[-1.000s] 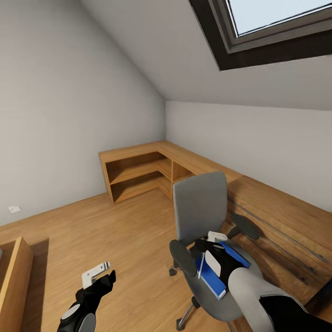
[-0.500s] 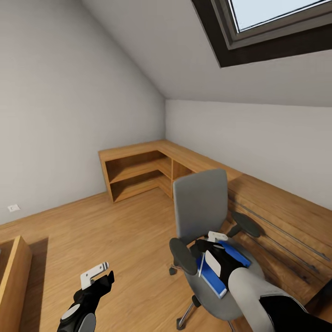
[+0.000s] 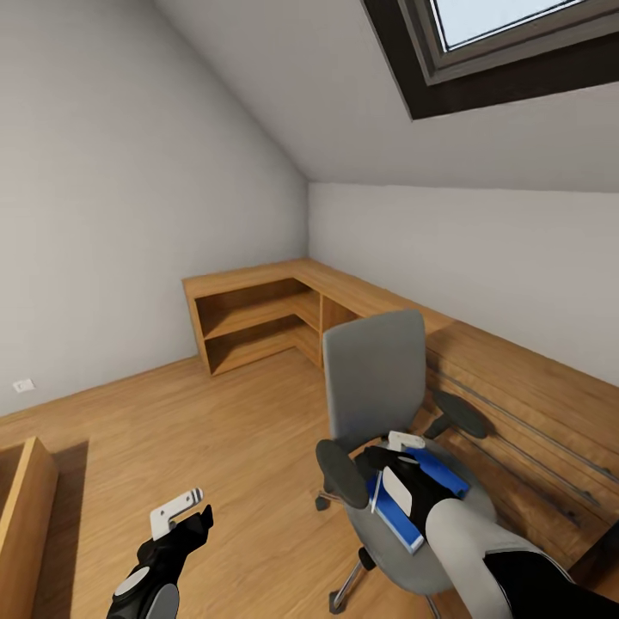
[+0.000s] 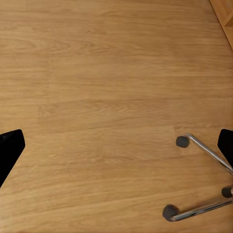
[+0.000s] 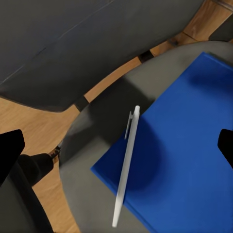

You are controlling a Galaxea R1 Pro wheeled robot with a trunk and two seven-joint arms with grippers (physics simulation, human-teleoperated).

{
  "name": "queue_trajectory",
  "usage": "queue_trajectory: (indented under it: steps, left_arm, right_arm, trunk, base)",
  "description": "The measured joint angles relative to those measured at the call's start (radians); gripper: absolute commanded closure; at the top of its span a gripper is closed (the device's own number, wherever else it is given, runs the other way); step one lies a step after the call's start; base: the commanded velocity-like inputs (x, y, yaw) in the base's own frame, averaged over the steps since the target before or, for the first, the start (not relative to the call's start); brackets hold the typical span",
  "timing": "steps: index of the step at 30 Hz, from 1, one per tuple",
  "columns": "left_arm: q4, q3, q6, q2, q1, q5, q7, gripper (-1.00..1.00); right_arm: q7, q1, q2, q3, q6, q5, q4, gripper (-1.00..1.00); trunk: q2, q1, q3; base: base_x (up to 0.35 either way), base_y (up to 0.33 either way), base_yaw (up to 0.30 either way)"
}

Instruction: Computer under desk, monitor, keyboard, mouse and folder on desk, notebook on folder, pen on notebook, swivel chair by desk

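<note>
The grey-upholstered swivel chair with black armrests [image 3: 375, 404] stands on the light wood floor [image 3: 215, 430] of the attic bedroom, beside low wooden corner shelving [image 3: 258, 314] under a black-framed skylight [image 3: 507, 52]. On its seat lies the flat bright-blue rectangular folder [image 5: 179, 155], and the thin pale pen [image 5: 126, 165] lies across the folder's edge, one end resting on the grey seat. The right gripper [image 3: 404, 451] hovers just above the folder; in the right wrist view its dark fingertips [image 5: 10, 155] sit far apart at the frame's two sides, so the jaws stand wide, holding nothing. The left gripper [image 3: 180, 509] hangs low over bare floor, jaws also spread wide and empty, near the chair's metal castor base [image 4: 199, 179].
</note>
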State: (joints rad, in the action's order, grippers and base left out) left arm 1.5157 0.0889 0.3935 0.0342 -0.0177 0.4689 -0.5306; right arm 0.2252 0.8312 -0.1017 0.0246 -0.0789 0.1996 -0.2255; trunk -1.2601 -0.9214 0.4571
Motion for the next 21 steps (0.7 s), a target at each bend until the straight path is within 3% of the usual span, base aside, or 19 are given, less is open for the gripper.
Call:
queue_trajectory:
  steps: [21]
  left_arm:
    - [0.000, 0.002, 0.000, 0.001, 0.001, 0.000, 0.000, -1.00]
  right_arm:
    - [0.000, 0.000, 0.004, 0.001, 0.003, -0.002, -0.001, -1.00]
  trunk:
    - [-0.147, -0.081, 0.066]
  base:
    - [0.000, 0.000, 0.000]
